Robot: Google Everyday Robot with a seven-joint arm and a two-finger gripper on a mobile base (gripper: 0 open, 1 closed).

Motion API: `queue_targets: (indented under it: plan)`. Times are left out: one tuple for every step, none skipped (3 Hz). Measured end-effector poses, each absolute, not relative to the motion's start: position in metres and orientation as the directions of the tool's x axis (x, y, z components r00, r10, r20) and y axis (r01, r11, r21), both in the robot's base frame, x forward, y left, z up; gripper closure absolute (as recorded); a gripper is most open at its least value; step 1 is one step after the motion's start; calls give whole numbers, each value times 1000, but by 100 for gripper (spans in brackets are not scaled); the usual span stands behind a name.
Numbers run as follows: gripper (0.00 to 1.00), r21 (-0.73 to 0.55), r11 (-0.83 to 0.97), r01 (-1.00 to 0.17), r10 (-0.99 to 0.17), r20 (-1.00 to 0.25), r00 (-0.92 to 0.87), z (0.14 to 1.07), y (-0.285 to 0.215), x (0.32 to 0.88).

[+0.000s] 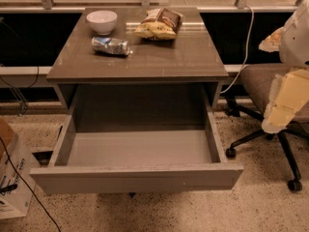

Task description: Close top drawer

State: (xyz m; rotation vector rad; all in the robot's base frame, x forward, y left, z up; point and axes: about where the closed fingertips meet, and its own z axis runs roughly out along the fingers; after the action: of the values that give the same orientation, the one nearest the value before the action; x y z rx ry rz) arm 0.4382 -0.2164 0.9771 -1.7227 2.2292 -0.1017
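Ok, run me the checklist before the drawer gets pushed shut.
1. Top drawer is pulled out and needs closing: ok.
2. Nothing inside the drawer to jam it; only its pale floor shows: ok.
3. Gripper lined up on the front panel: not ok. It hangs at the right, beside the drawer and apart from it.
4. Clear path from gripper to panel: ok. The office chair sits close behind it.
5. White bowl, chip bag and crumpled can sit well back from the tabletop's front edge: ok.
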Motion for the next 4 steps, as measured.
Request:
queue_targets:
  plan:
    - [0,-249,270,-930,-953,-208,-221,977,-216,438]
    - [9,-256,270,-928,-953,-209,-220,979,-216,438]
    - [32,-241,277,-930,-944,-250,-216,962,-213,441]
    - [63,-216,261,-941,-936,-293,-193,918,-203,436]
